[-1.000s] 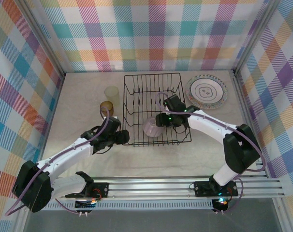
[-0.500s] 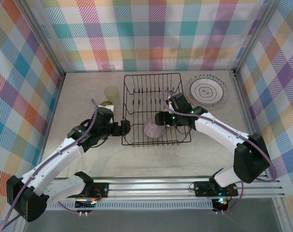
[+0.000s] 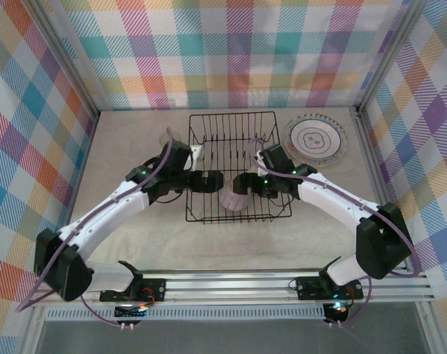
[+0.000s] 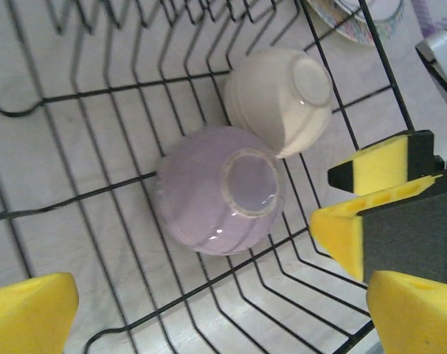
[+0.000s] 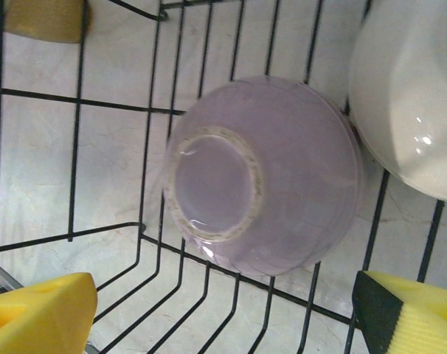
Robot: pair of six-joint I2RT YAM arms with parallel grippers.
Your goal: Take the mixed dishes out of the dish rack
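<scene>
The black wire dish rack (image 3: 231,115) stands mid-table. Inside it a lilac bowl (image 3: 231,198) lies upside down, foot ring up, with a cream bowl (image 4: 279,99) touching its far side. In the left wrist view the lilac bowl (image 4: 220,188) lies just ahead of my open left gripper (image 4: 223,324). My left gripper (image 3: 212,181) hangs over the rack's left half. My right gripper (image 3: 245,184) hovers from the right, open, its fingers (image 4: 378,188) beside the bowl. In the right wrist view the lilac bowl (image 5: 264,177) sits just beyond my right gripper (image 5: 223,317).
A ringed plate (image 3: 316,139) lies flat on the table right of the rack. A pale cup (image 3: 168,136) peeks out behind my left arm, left of the rack. The rack's wire floor (image 5: 76,96) and bent front wall surround the bowls. Checked walls enclose the table.
My left arm swung from the cups left of the rack to over the rack, and its gripper opened wide. My right gripper opened wider above the lilac bowl.
</scene>
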